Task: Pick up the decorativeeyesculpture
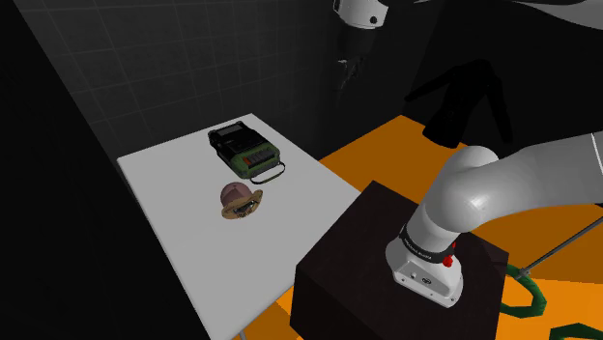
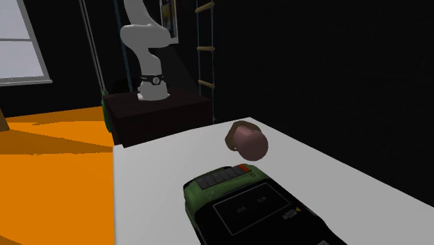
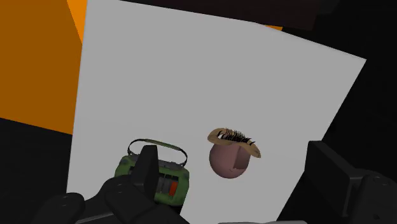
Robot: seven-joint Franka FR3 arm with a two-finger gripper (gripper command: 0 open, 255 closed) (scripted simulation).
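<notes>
Fingers (image 3: 149, 172) of the gripper (image 3: 234, 151) are spread wide, nothing pinched; the hand is hung high over the white table (image 3: 191, 63). Behind one finger, a green-and-black strapped device (image 3: 175, 184) is partly covered. Next to it but apart, the eye sculpture (image 3: 232, 159) is set on the table, nearer the stand (image 1: 387, 261) than the device is.

Step is judged to be the approach, descent not yet begun. Long axis is taken along the tan lashed rim (image 3: 235, 137), roughly in line with the finger gap. Lashes are pointed away from the device, toward the stand side; the round body (image 2: 252, 145) is turned to the device.

Recommended: wrist to be rolled about a quarter turn so the short width is spanned. Descent to be made straight down, centred on the round body, with the rim avoided and the device cleared.
</notes>
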